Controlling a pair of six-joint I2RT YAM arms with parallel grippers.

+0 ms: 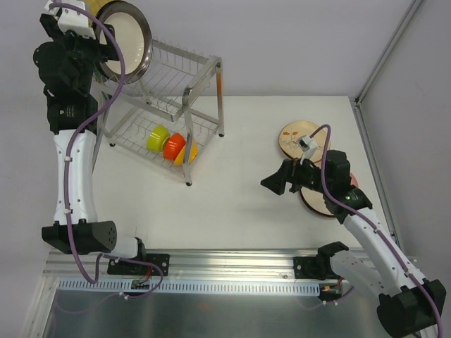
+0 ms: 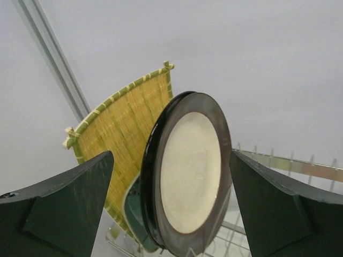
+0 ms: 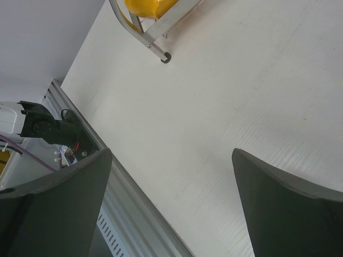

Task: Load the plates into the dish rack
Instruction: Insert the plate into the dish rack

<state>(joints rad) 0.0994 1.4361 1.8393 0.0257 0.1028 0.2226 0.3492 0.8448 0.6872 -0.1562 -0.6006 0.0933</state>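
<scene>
Dark-rimmed cream plate (image 2: 190,171) on edge in the top tier of the dish rack (image 1: 204,70), in front of the yellow woven plate (image 2: 126,134).
Stiff, glossy, probably slippery and breakable; best pinched across the rim. Left tool (image 2: 171,155) spread wide, clear of it; right tool (image 3: 171,155) spread likewise over the desk (image 3: 241,80), right of the rack.

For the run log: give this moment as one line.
left pincer: open, facing dark-rimmed plate in dish rack | right pincer: open, empty, over table
</scene>
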